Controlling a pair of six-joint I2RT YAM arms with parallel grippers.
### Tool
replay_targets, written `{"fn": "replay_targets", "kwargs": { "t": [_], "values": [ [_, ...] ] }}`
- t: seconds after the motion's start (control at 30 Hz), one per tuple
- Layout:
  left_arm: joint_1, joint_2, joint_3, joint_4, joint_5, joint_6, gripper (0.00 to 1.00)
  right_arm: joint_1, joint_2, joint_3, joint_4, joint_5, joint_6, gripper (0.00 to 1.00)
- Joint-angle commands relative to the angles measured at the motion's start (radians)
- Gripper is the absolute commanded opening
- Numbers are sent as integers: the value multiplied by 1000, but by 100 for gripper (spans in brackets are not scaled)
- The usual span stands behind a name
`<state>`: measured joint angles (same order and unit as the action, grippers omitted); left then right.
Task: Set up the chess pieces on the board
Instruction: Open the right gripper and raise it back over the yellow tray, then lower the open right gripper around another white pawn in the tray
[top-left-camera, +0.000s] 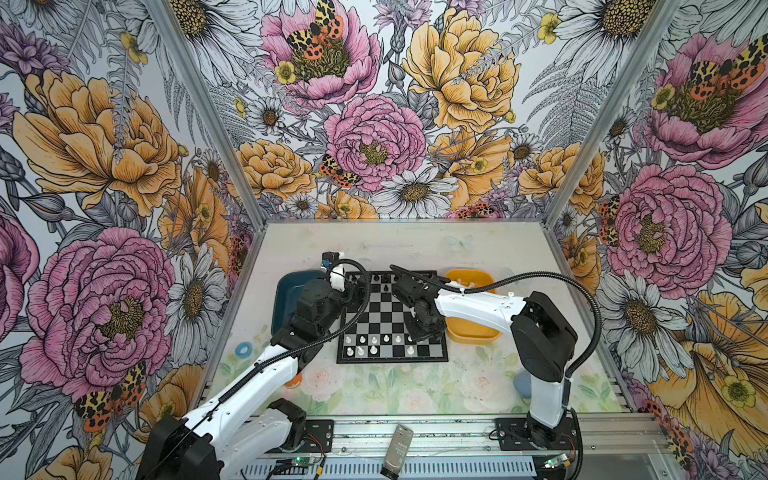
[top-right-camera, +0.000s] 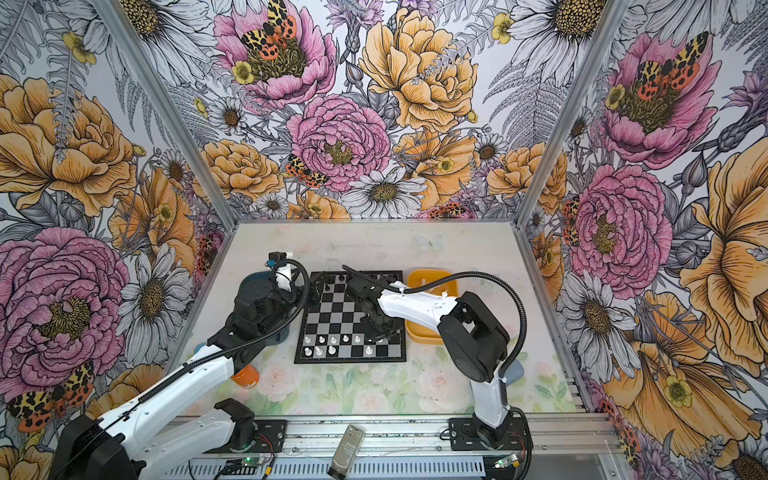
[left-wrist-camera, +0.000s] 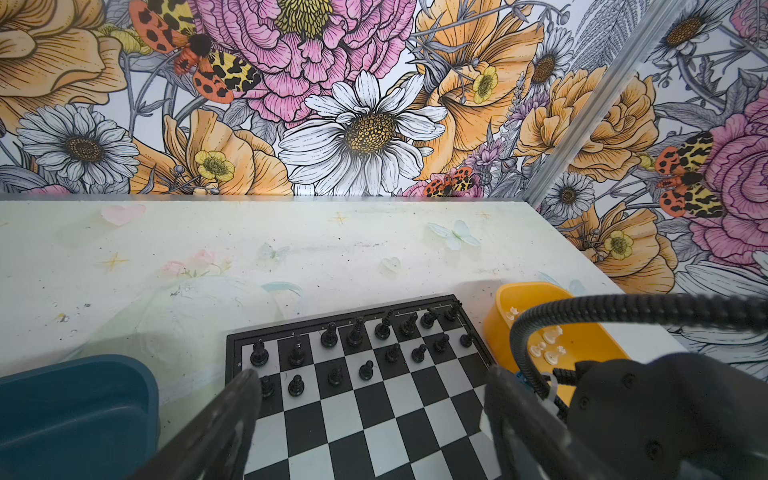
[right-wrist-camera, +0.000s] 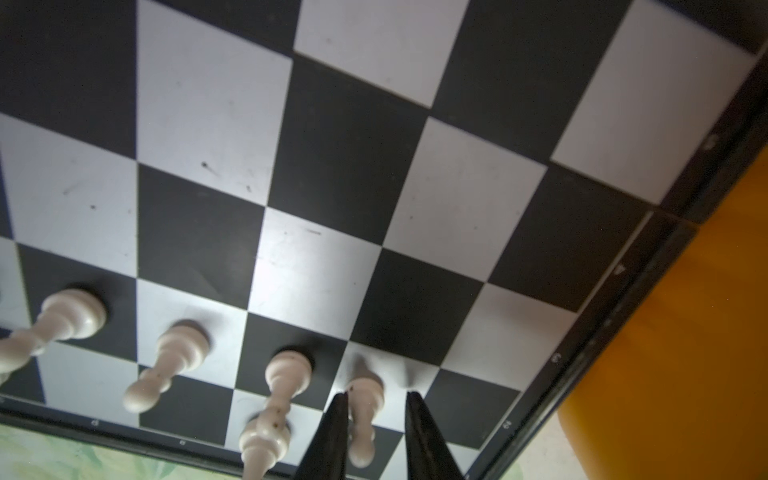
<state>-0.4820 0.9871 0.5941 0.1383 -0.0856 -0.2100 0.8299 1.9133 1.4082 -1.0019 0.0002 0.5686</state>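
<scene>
Right fingers (right-wrist-camera: 424, 432): parted, straddling one white pawn (right-wrist-camera: 363, 415) standing on the board (right-wrist-camera: 316, 266). Left fingers (left-wrist-camera: 232, 415): spread wide, empty, above the board.

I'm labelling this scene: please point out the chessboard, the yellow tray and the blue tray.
chessboard (top-left-camera: 384, 316): in a top view, on a bare middle square.
yellow tray (top-left-camera: 469, 332): in a top view, on its near wall.
blue tray (left-wrist-camera: 75, 395): left wrist view, on its inner wall.

You are seeing a pale floral table (top-left-camera: 415, 245) carrying the board (top-left-camera: 392, 360) at its middle, a blue bin (top-left-camera: 286, 293) lying near its left edge, a yellow tray (top-left-camera: 469, 332) sitting just beside its right.
</scene>
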Motion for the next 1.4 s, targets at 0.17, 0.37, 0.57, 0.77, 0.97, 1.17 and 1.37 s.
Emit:
{"fn": "replay_targets", "kwargs": {
  "t": [0.17,0.37,0.57,0.77,0.97,1.17,1.37],
  "values": [
    [-6,-18,-11,13,10,5,86,-17,-102,17,-1,27,28,28],
    [-3,-5,-1,8,9,8,86,-82,-184,25,-28,67,14,27],
    [1,0,7,3,4,14,86,-227,-278,45,-67,91,-61,27],
    [6,27,32,-3,5,22,86,-336,-293,36,-85,123,-128,27],
    [6,66,56,-5,7,25,86,-428,-253,30,-80,127,-181,26],
    [6,106,75,-2,14,26,86,-472,-200,27,-48,116,-207,24],
    [9,136,85,-1,16,26,86,-498,-133,24,-3,85,-217,23]
  ]
}}
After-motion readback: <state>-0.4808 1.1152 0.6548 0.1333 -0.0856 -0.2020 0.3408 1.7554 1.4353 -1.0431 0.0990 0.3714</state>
